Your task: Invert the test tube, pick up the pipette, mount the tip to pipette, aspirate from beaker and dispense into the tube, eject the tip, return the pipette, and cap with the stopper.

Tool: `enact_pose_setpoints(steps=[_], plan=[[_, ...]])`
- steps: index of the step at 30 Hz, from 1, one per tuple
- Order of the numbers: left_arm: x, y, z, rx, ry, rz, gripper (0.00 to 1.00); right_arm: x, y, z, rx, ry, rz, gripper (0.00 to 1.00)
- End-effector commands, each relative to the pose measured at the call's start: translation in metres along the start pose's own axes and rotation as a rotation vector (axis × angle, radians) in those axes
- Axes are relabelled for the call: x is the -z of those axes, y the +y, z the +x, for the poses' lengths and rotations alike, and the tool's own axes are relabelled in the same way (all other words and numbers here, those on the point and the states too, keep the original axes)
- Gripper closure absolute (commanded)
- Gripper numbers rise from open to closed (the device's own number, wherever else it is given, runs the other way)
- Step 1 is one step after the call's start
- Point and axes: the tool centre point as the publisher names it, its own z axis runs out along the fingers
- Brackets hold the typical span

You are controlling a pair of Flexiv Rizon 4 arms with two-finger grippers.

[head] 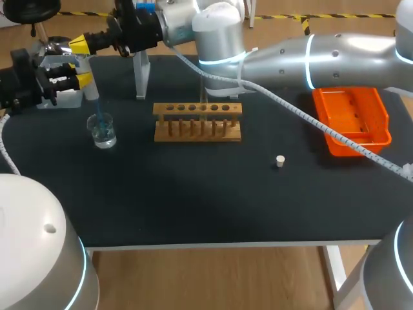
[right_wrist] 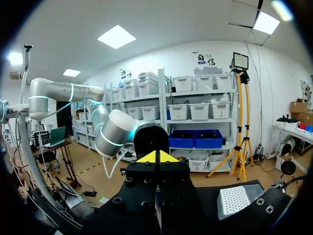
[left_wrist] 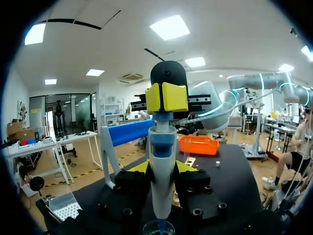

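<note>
While left hand [head: 76,75] clamps white-blue pipette [left_wrist: 161,161] in upper-left glass beaker [head: 102,131], your closed right hand [left_wrist: 166,97] may slip off its top.

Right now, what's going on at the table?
Looks like the aspirate step. The left gripper holds the pipette upright, its tip down in the beaker. The right gripper, shut, sits atop the plunger. The stopper lies loose on the table, apart from the rack.
</note>
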Motion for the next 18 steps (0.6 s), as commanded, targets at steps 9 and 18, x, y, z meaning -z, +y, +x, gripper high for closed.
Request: enact_pose_setpoints(steps=[9,18], plan=[[0.000,-0.004,-0.002,-0.001,-0.001,0.003,1.00,0.000,-0.015,-0.002,-0.016,0.009,0.003,1.00],[0.000,-0.004,-0.002,-0.001,-0.001,0.003,1.00,0.003,-0.004,0.000,0.003,0.002,0.001,1.00]])
